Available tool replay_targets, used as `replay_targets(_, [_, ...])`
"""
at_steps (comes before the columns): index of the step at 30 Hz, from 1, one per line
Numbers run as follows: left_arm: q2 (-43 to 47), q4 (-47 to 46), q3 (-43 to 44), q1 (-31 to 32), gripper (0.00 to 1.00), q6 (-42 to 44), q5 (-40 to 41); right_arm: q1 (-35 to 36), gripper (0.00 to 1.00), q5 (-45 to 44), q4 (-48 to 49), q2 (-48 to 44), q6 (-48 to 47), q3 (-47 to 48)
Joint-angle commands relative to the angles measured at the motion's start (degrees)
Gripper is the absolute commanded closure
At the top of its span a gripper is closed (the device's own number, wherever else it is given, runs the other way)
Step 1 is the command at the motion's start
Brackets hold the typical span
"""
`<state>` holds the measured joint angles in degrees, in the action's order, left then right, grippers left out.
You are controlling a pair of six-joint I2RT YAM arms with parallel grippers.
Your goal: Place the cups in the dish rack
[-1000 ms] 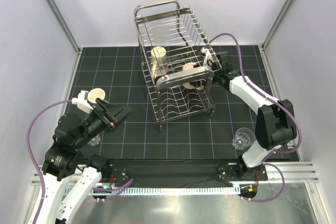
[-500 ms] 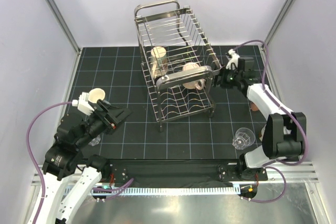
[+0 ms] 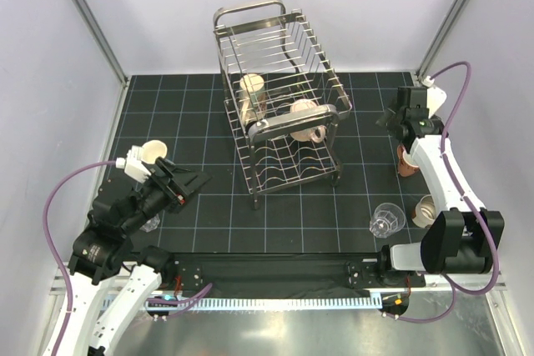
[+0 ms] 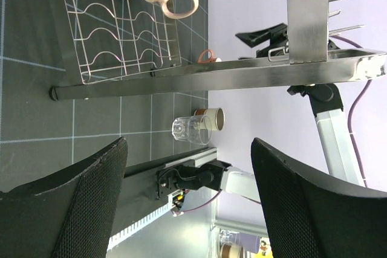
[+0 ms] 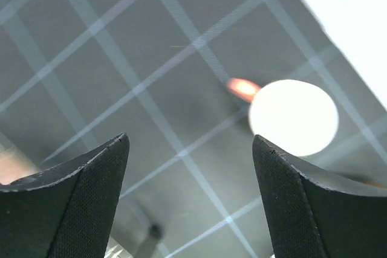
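Mug [image 3: 407,162] sits near the spread, empty right claw [image 3: 398,115]; left claw [image 3: 188,182], spread, faces the dish rack [image 3: 236,35].

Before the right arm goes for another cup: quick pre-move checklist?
1. Right gripper open, empty: ok.
2. Right gripper apart from the two-tier steel wire dish rack: ok.
3. Red-brown ceramic mug unobstructed in the top view: not ok, the right arm partly covers it.
4. That mug upright: ok.
5. Left gripper open, empty, apart from the rack: ok.
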<state>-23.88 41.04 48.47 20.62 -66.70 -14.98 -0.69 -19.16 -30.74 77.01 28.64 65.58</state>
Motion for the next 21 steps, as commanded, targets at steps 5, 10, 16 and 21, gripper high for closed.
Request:
replay_targets(5, [-0.99,-0.26,0.48,0.12,0.2,1.31,-1.98,-3.26,0.18,-11.0,-2.23,-0.37,-0.6,-3.52])
replay_targets(10, [-1.26,0.18,1.1,0.12,0.2,1.48,-2.15,-3.79,0.21,-10.99,1.65,1.55,-4.3,-5.29])
replay_targets(16, [-1.43,1.06,1.89,0.12,0.2,1.74,-2.24,-5.02,0.23,-9.84,3.85,3.67,-5.44,-6.61])
replay_targets(21, [-1.43,1.33,1.89,0.12,0.2,1.75,-2.42,-5.02,0.27,-8.53,4.64,6.47,-5.71,-6.52])
